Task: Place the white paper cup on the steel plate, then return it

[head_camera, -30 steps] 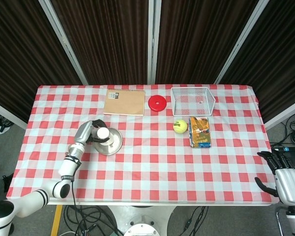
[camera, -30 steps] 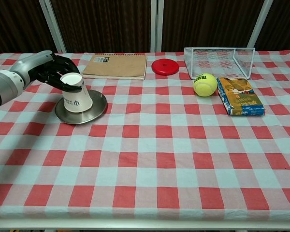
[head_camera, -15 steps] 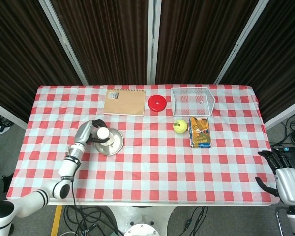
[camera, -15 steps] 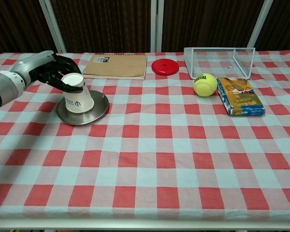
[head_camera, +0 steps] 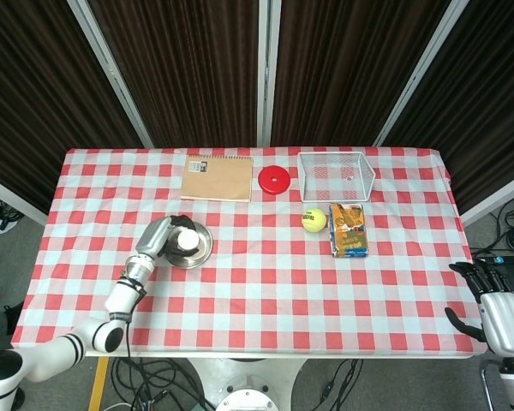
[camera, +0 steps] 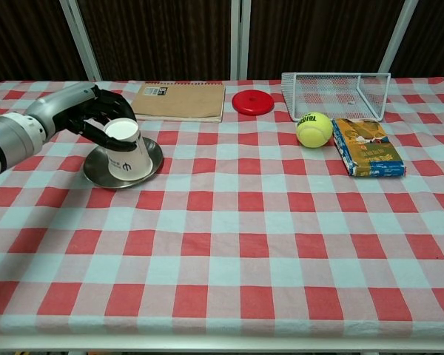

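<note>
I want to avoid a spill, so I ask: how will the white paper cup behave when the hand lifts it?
The white paper cup is likely light and thin-walled, so the left hand could dent it. It stands upside down and looks tilted on the steel plate, so it may tip.

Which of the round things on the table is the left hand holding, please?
The white paper cup, upside down and tilted on the steel plate, in the left hand. The red disc and tennis ball lie untouched.
</note>
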Controlling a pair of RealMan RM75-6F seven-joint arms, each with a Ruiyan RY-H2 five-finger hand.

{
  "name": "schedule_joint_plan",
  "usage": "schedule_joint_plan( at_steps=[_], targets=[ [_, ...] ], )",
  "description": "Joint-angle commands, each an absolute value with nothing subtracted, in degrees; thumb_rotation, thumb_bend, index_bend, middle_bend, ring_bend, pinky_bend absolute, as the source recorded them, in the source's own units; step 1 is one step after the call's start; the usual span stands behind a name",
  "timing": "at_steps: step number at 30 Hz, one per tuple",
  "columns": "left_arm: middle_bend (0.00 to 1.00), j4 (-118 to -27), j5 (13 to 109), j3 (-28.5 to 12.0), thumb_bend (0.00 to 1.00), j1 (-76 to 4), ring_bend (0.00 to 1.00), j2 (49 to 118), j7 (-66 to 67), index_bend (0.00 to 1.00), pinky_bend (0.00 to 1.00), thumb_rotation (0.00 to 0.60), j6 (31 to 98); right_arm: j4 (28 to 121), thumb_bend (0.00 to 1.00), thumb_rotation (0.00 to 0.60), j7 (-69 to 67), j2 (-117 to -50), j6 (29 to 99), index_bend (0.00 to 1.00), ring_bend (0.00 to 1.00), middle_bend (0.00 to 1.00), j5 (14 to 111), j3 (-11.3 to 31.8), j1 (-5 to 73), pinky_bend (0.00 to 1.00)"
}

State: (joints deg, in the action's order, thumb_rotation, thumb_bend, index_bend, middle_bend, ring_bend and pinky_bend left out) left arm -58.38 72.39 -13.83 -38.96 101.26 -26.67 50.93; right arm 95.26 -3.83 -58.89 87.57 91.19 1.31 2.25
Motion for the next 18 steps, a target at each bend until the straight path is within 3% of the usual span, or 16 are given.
schedule_joint_plan(
  at_steps=[1,6,14,18],
  targets=[
    [0.45,-55.5,69.8,-15.5,0.21,-39.2,0.34,102.2,-26.1,0.5,0.28,0.6,50.3,95.3,0.16,0.6,-3.8,-58.8,87.5,0.21,0.09,0.2,91.1,1.3,2.3,0.18],
    [0.45,-54.8,68.1,-16.8,0.21,-38.7,0.34,101.8,-27.7,0.5,0.27,0.6,49.8,95.3,0.16,0.6,-3.8,-58.9,87.3,0.2,0.09,0.2,91.3,1.2,2.3,0.18],
    [0.45,-61.5,73.3,-13.6,0.21,-38.7,0.34,99.5,-30.3,0.5,0.24,0.6,49.2,95.3,0.16,0.6,-3.7,-58.9,87.1,0.21,0.09,0.2,91.2,1.1,2.4,0.18],
    [0.44,-59.5,72.8,-13.8,0.21,-39.4,0.33,100.2,-28.1,0.5,0.24,0.6,49.1,95.6,0.16,0.6,-3.4,-58.7,87.0,0.21,0.09,0.2,91.1,1.3,2.5,0.18]
  ],
)
